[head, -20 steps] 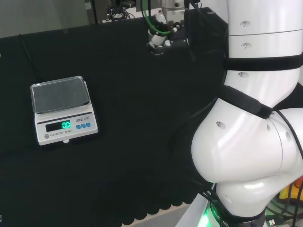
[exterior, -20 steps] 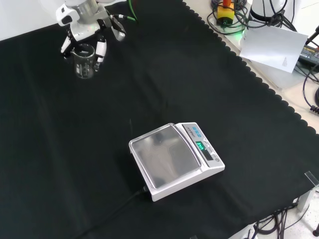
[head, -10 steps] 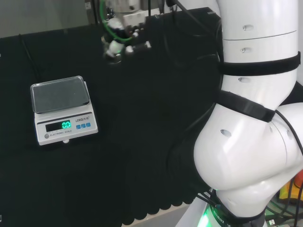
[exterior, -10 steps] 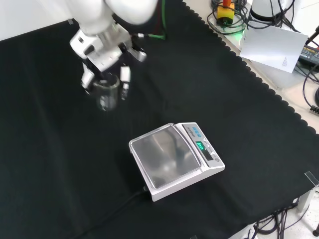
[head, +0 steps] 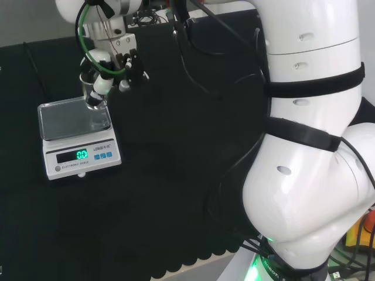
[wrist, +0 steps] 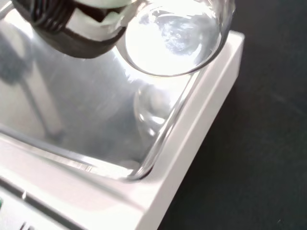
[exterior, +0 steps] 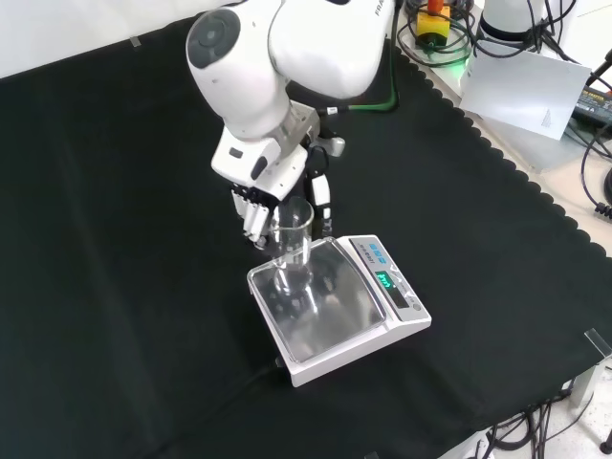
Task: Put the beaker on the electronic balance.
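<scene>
Here we have the clear glass beaker [exterior: 292, 247] held upright in the hand [exterior: 277, 182], whose fingers are curled round its upper wall, and the relation that matters is vertical: the beaker hangs directly below the hand, its long axis standing straight up over the steel pan [exterior: 330, 316] of the electronic balance [exterior: 337, 308]. Going left to right in the front view, we meet the beaker first, over the pan's far-left corner, then the bare middle of the pan, then the display strip [exterior: 387, 279] at the balance's right edge. In the wrist view the beaker's round base [wrist: 175, 36] overlaps the pan's raised rim [wrist: 168, 129] close to one corner, with a reflection of it on the steel beneath; we cannot tell whether the base is touching the pan or just above it. In the head view the beaker [head: 94, 93] stands over the pan's far right corner, with the hand [head: 120, 73] just beside and above it. We judge that the coming move is a straight descent along the beaker's own axis, perhaps with a small shift toward the pan's middle, and that the corner position is the risk, since a base landing on the rim would tilt.
</scene>
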